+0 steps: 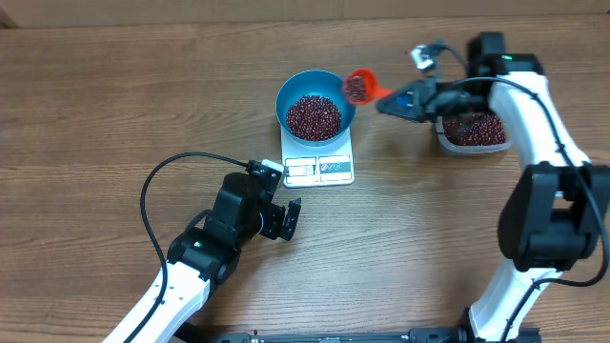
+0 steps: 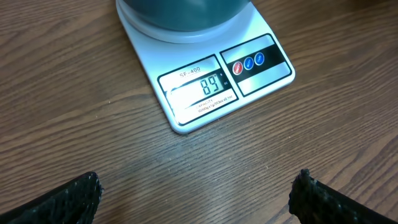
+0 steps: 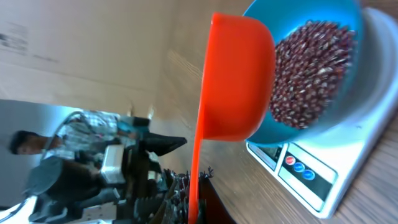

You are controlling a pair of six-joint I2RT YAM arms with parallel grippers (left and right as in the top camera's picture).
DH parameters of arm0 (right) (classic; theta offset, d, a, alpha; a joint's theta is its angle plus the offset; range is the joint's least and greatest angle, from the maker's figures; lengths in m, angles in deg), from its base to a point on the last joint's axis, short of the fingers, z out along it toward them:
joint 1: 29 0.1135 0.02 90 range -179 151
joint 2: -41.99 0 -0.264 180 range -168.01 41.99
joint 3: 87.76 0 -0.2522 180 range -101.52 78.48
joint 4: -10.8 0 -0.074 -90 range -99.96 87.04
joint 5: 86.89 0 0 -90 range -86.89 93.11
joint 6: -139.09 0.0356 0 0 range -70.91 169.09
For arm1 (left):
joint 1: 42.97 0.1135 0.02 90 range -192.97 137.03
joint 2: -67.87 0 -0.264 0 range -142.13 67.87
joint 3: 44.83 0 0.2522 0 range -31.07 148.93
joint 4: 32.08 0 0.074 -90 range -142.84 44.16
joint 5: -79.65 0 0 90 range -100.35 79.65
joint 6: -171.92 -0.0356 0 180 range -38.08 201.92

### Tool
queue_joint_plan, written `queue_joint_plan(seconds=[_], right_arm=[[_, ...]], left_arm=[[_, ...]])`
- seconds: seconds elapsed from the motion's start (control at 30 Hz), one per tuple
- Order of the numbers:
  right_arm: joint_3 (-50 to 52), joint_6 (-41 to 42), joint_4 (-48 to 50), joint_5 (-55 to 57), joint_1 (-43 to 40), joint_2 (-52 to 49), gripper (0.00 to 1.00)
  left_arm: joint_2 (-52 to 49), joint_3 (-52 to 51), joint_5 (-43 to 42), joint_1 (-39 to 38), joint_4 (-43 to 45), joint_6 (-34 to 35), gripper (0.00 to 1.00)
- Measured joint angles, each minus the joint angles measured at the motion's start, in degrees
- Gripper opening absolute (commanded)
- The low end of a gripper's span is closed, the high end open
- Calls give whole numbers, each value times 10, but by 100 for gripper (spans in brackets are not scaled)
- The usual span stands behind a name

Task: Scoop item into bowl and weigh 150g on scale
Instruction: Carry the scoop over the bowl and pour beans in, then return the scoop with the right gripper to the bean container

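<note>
A blue bowl (image 1: 315,105) stands on the white scale (image 1: 319,170) and holds a heap of dark red beans (image 1: 314,115). The right gripper (image 1: 405,100) is shut on the handle of a red scoop (image 1: 359,87), which hangs at the bowl's right rim with beans in it. In the right wrist view the scoop (image 3: 236,81) is turned on its side against the bowl (image 3: 283,15), its handle between the jaws of the gripper (image 3: 194,193). My left gripper (image 1: 286,219) rests open and holds nothing below the scale (image 2: 205,81), whose display reads 89.
A clear tub (image 1: 474,131) of more beans sits to the right of the scale, under the right arm. A black cable (image 1: 157,181) loops over the table by the left arm.
</note>
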Motion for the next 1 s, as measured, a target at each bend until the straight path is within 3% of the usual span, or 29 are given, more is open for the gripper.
queue_joint_plan(seconds=[0.37, 0.77, 1.0], right_arm=[[-133, 124, -15, 290, 136, 0, 4], [-155, 138, -19, 708, 294, 0, 4], [-155, 138, -18, 886, 348, 0, 4]], left_arm=[[0, 0, 0, 0, 0, 0, 100], [0, 0, 0, 0, 0, 0, 100], [0, 0, 0, 0, 0, 0, 100]])
